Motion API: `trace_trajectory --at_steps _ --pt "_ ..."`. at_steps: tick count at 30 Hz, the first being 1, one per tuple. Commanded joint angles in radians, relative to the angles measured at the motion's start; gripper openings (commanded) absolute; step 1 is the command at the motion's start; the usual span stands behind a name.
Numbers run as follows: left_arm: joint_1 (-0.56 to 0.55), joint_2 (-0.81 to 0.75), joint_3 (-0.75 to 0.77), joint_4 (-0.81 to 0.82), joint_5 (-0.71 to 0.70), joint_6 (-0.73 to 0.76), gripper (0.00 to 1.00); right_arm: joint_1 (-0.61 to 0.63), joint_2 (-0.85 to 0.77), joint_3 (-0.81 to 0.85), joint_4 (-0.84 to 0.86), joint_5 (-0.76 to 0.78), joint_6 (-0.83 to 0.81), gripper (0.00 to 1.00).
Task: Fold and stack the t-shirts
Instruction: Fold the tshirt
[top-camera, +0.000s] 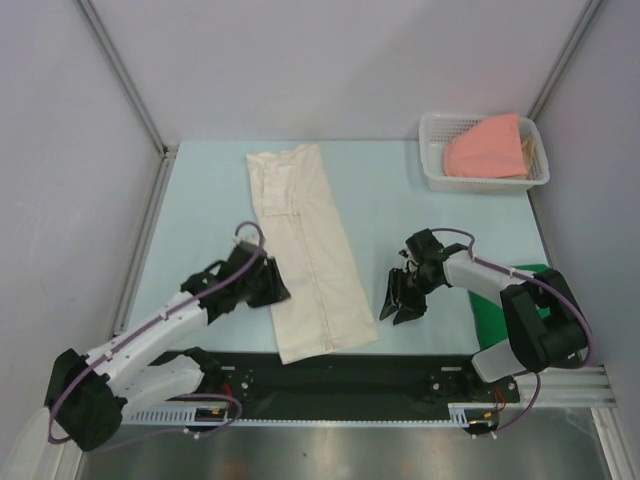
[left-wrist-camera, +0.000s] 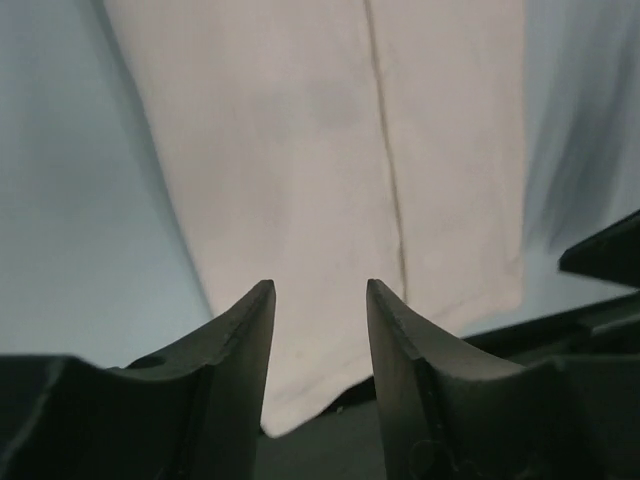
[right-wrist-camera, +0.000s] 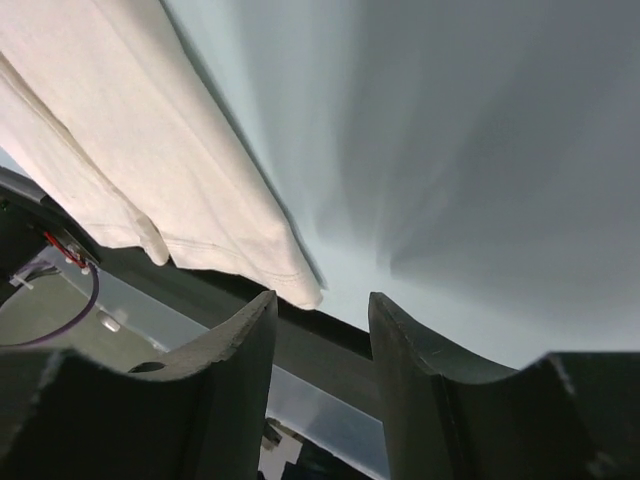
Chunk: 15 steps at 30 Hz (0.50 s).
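Cream-white t-shirt (top-camera: 305, 250): folded lengthwise into a long strip, flat on the table (top-camera: 400, 210), centre-left, near hem lapping onto the black rail (top-camera: 400, 372). Salmon-pink t-shirt (top-camera: 487, 148): bundled in the basket (top-camera: 437, 172), far right corner. Dark green t-shirt (top-camera: 488, 318): near right edge, mostly hidden by the right arm.

Left gripper (left-wrist-camera: 318, 290): fingers parted, holding nothing, just over the strip's left edge near the hem. Right gripper (right-wrist-camera: 320, 300): parted too, empty, beside the strip's near right corner, not touching.

Likely light, limp, not fragile; sure to sag and unfold if lifted at one point. Best pinched through all layers at both near hem corners.

Smooth pale blue tabletop, probably slippery under cloth. Plain grey walls, metal corner posts.
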Motion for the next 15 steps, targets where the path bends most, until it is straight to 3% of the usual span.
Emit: trace_trajectory --at_steps 1,5,8,15 --pt "-0.196 -0.139 -0.148 -0.113 -0.16 -0.389 0.46 -0.003 0.028 0.023 0.023 -0.058 -0.056 0.47" --pt "-0.48 -0.188 -0.233 -0.163 -0.223 -0.652 0.46 -0.01 0.051 0.009 0.031 -0.087 -0.077 0.48" --pt "-0.589 -0.146 -0.255 -0.168 -0.241 -0.761 0.49 -0.022 0.051 -0.007 0.032 -0.099 -0.097 0.49" --pt "-0.603 -0.188 -0.226 -0.326 -0.276 -0.856 0.46 -0.044 0.048 -0.024 0.032 -0.12 -0.129 0.5"
